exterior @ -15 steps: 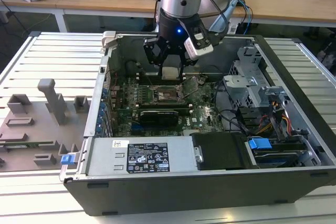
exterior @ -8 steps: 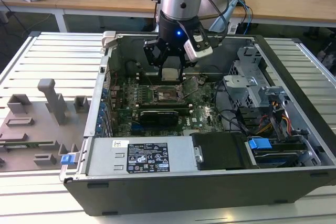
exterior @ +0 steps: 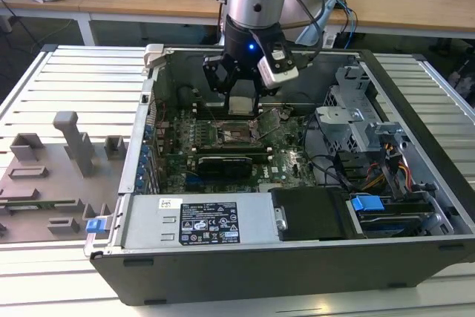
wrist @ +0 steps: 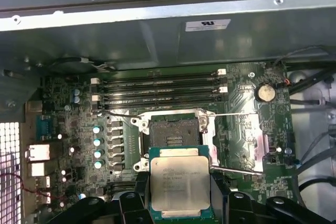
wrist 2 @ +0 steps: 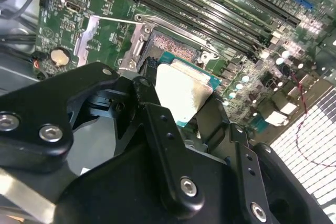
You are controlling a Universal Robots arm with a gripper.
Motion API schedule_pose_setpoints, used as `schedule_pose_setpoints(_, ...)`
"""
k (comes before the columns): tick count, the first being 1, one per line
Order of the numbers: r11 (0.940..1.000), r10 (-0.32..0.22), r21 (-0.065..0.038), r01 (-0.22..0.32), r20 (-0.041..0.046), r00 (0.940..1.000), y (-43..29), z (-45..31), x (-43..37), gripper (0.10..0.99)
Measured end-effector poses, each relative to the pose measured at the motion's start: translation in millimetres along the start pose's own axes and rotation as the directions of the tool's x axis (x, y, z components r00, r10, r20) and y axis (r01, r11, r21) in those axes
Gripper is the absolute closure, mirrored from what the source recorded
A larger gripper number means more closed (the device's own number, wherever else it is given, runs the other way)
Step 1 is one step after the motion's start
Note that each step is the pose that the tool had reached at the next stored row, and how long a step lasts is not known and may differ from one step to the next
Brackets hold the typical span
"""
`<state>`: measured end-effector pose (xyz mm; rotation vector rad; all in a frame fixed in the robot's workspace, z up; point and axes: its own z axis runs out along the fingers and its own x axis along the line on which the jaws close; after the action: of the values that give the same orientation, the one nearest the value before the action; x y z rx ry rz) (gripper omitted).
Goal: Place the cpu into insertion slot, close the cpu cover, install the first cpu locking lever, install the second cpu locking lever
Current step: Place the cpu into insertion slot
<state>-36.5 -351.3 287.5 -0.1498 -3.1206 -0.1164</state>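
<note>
Obs.: gripper (exterior: pixel 243 103) sits just above the centre of the exterior view, inside the open computer case (exterior: pixel 141 146), pointing down at the motherboard (exterior: pixel 293 165). The claw is narrowed onto the cpu (wrist: pixel 180 184), one finger on each of two opposite edges. The chip is held flat with its metal lid up. An edge grip presumably keeps the underside contacts untouched and the chip parallel to the board.

Cpu position: in the air, not seated. In the first wrist view it overlaps one rim of the insertion slot (wrist: pixel 173 132), and most of the dark pin field is uncovered. In the exterior view the slot lies just below the chip in the frame. The height of the gap cannot be told.

Cpu cover (wrist: pixel 242 132): swung open off the slot, toward the exterior view's right, so the socket is clear to receive the chip. A locking lever (wrist: pixel 236 170) shows as a thin rod along the cover's edge and appears unlatched.

Judgement: placing step in hand, not complete. Cover not yet closed, levers not yet latched.
</note>
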Motion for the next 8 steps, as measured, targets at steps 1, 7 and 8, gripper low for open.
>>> schedule_pose_setpoints(1,1.0000,0.009,0.001,-0.009,0.0008,1.0000,0.0,0.0,0.0,0.541)
schedule_pose_setpoints(7,0.9983,0.057,0.006,-0.057,0.0051,0.9983,0.0,0.3,0.0,0.541)
schedule_pose_setpoints(8,0.9981,0.062,0.007,-0.062,0.0056,0.9981,0.0,0.4,0.0,0.541)
